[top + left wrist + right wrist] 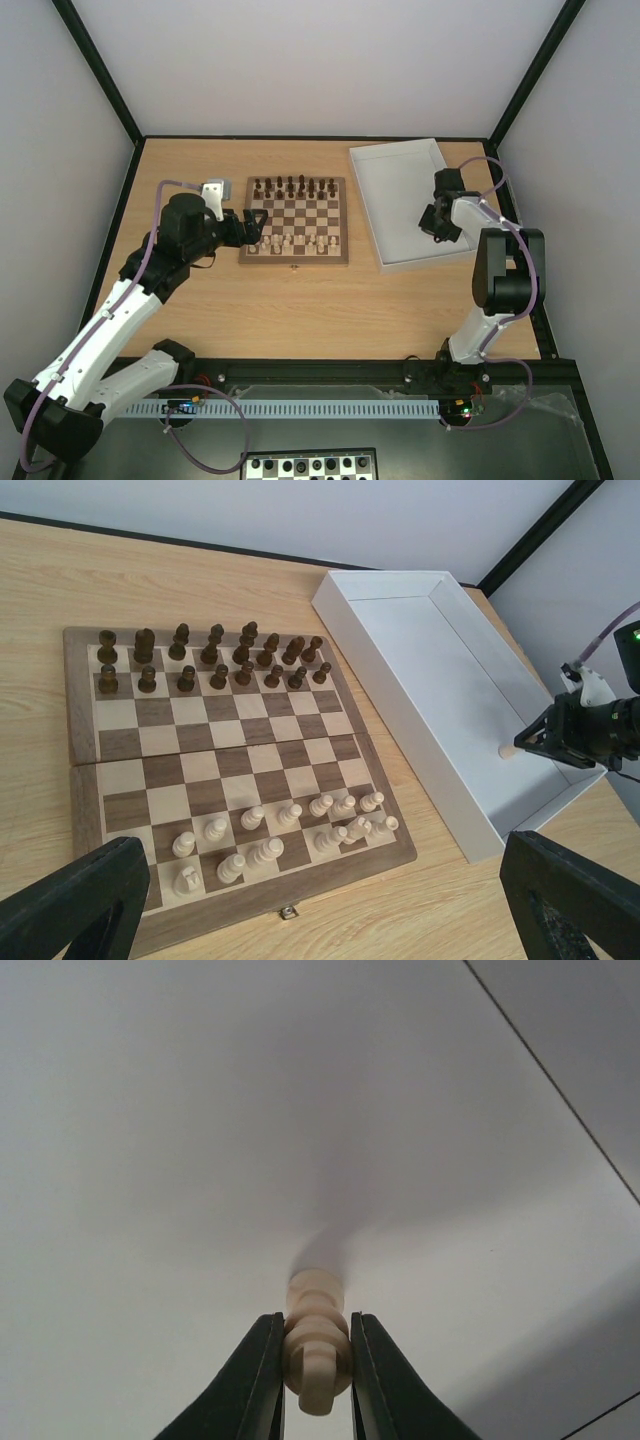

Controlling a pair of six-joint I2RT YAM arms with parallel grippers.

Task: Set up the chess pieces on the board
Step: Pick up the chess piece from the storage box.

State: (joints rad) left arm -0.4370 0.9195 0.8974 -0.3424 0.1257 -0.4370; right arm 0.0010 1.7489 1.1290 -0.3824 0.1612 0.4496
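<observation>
The wooden board (295, 259) lies mid-table, also in the left wrist view (240, 750). Several pale chess pieces (300, 241) stand in its two near rows (285, 830); one (358, 828) near the right corner leans. My left gripper (252, 228) is open and empty at the board's left edge, its fingers (80, 900) wide apart. My right gripper (432, 222) is inside the white tray (400, 150), shut on a pale chess piece (318, 1330), held just above the tray floor (200, 1110). The left wrist view shows this gripper (520, 742) and piece (507, 750) too.
Dark brown pieces (295, 186) fill the board's two far rows (215, 655). The tray's left wall (400, 710) runs beside the board's right edge. A black-and-white board (310, 465) lies below the arm bases. Walls enclose the table.
</observation>
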